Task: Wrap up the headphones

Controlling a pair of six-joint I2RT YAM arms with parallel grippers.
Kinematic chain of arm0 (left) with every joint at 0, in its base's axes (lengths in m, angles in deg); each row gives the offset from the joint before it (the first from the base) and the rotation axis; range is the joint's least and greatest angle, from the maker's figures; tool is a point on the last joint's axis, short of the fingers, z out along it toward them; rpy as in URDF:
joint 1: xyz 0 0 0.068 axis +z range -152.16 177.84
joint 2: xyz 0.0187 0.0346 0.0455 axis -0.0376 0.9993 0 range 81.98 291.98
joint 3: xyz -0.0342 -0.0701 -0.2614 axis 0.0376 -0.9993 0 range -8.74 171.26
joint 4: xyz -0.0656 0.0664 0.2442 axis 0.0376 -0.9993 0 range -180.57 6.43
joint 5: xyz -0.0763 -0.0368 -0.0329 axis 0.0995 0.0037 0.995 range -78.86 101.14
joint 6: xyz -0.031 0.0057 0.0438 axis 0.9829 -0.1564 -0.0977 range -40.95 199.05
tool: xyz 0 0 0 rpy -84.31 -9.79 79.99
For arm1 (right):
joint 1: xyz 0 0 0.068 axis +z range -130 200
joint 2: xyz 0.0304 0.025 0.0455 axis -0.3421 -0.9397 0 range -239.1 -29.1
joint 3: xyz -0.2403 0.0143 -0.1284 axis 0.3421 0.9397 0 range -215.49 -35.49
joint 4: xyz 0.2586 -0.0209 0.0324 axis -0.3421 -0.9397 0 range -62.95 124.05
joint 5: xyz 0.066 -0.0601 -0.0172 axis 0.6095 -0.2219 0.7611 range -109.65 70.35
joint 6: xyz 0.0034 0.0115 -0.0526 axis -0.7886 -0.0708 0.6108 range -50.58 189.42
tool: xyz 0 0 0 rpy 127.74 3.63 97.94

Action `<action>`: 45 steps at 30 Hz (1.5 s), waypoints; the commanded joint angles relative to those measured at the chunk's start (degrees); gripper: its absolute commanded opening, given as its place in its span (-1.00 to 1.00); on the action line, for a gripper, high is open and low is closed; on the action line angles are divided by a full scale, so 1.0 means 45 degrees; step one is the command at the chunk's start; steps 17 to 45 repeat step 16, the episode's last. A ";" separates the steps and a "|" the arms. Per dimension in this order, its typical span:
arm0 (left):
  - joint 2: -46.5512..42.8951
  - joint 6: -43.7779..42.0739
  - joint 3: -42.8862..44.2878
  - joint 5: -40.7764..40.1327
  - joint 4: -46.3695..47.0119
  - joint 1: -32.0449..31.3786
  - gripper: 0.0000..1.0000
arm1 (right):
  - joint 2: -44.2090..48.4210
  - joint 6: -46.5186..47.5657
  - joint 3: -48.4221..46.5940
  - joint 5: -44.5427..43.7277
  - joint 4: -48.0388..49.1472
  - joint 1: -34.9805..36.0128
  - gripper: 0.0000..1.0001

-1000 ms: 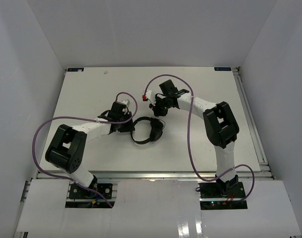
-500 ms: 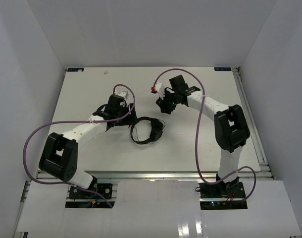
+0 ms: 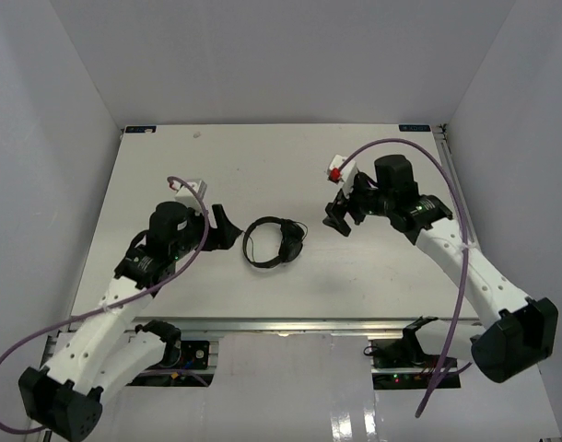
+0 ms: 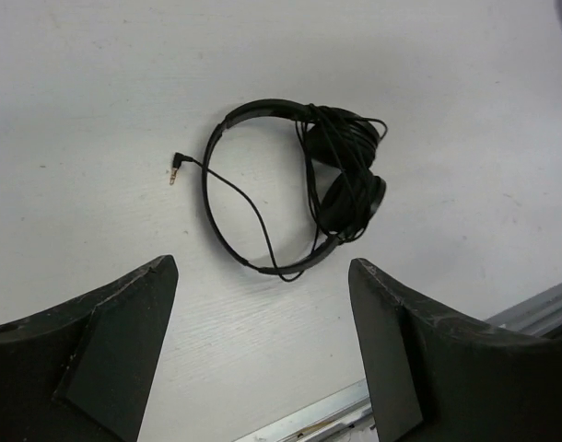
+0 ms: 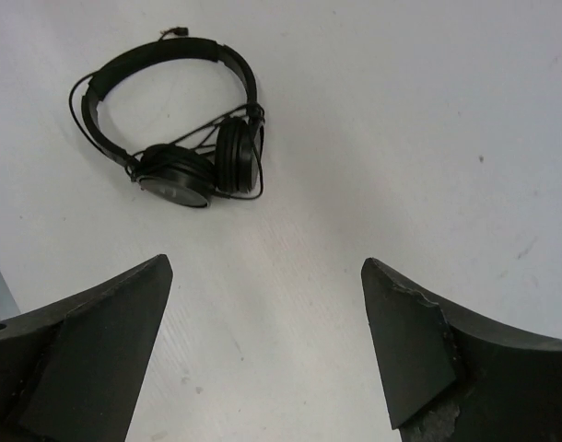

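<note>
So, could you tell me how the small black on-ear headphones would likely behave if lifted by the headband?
Probably light: the small black on-ear headphones look thin-framed. The loose black cord would likely dangle and unwind. The round ear cups may swing.

No legible text anywhere. Small dark sticker (image 3: 139,130) at 11 o'clock on the table (image 3: 263,166) far edge, second sticker (image 3: 415,128) at 1 o'clock. Print on both too small to read.

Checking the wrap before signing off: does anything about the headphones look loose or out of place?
Yes. The cord is bunched around the ear cups of the headphones, but its tail loops loose across the headband opening and the plug lies outside the band on the table.
</note>
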 commanded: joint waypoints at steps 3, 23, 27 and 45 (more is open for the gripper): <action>-0.4544 0.0880 -0.1268 0.2463 -0.0840 -0.0027 0.95 | 0.2713 -0.2292 0.1827 -0.0811 -0.0358 -0.1610 0.80; -0.7267 0.2026 -0.1139 0.2314 -0.2518 -0.0027 0.96 | 0.4593 -0.2709 0.2478 -0.3181 0.0026 -0.2496 0.80; -0.7267 0.2026 -0.1139 0.2314 -0.2518 -0.0027 0.96 | 0.4593 -0.2709 0.2478 -0.3181 0.0026 -0.2496 0.80; -0.7267 0.2026 -0.1139 0.2314 -0.2518 -0.0027 0.96 | 0.4593 -0.2709 0.2478 -0.3181 0.0026 -0.2496 0.80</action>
